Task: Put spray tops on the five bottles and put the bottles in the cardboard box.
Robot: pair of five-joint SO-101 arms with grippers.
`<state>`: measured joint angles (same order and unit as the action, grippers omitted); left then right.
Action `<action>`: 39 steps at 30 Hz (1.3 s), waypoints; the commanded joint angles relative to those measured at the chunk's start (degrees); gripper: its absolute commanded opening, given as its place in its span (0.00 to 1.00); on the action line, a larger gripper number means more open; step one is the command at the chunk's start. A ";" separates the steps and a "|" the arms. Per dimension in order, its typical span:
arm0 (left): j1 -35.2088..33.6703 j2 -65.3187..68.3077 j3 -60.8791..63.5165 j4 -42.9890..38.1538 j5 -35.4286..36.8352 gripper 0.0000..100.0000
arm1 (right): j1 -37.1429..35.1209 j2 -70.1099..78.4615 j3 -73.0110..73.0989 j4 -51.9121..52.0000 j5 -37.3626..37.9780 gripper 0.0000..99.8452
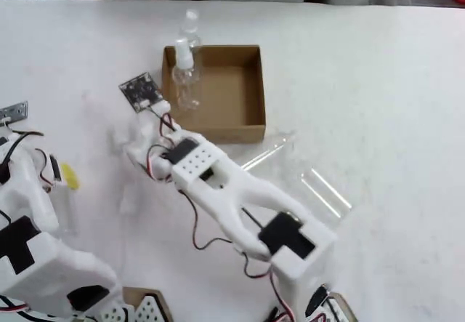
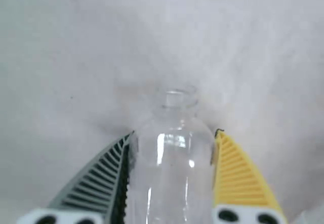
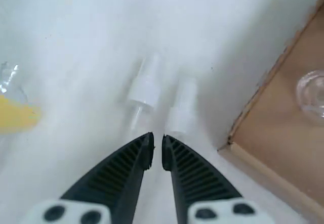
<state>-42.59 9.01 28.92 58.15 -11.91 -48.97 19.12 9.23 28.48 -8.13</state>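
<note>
**STATUS.** Bottle (image 2: 172, 168), no top, mouth open, is pinched at the shoulder between the jaws of L gripper (image 2: 174, 135), over the desk (image 1: 378, 82) and well left of the box (image 1: 218, 93). R gripper (image 3: 157, 143) has its jaws almost pressed together with nothing between them, just short of 2 tops (image 3: 144, 90) that lie side by side on the desk near the box corner. Capped bottle (image 1: 185, 75) is already in the box, at its left side. Far bottle (image 1: 190, 24) stands in the box, at its back left corner; can't tell if it's capped.

**RISKS (est.).**
- Jaws need to spread before a pick; as they stand they'd shove a top away.
- The tops lie close together, so nudging one prob. rolls the other.
- Smooth bottle wall + ribbed jaws: bottle may twist or slip when a top is pushed on.
- The top's dip tube may miss the narrow neck if the approach is tilted.
- The box is light and may slide if an arm clips its wall.

**MATERIALS.**
- Bottles: clear, glossy plastic, cylindrical, rounded shoulder, short neck.
- Tops: whitish plastic, small stepped cylinders.
- Box: brown cardboard, matte, square, low walls, open top.
- Jaws: L gripper one grey, one yellow; R gripper black. All ribbed and tapered.
- Desk: white, matte.
</note>
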 commanded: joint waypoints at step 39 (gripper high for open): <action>1.19 0.75 0.62 -1.67 -0.44 0.08 | -0.75 14.81 -18.11 -4.70 -0.53 0.15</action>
<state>-41.98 9.01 29.01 58.15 -11.91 -49.85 34.59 -5.45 25.58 -8.13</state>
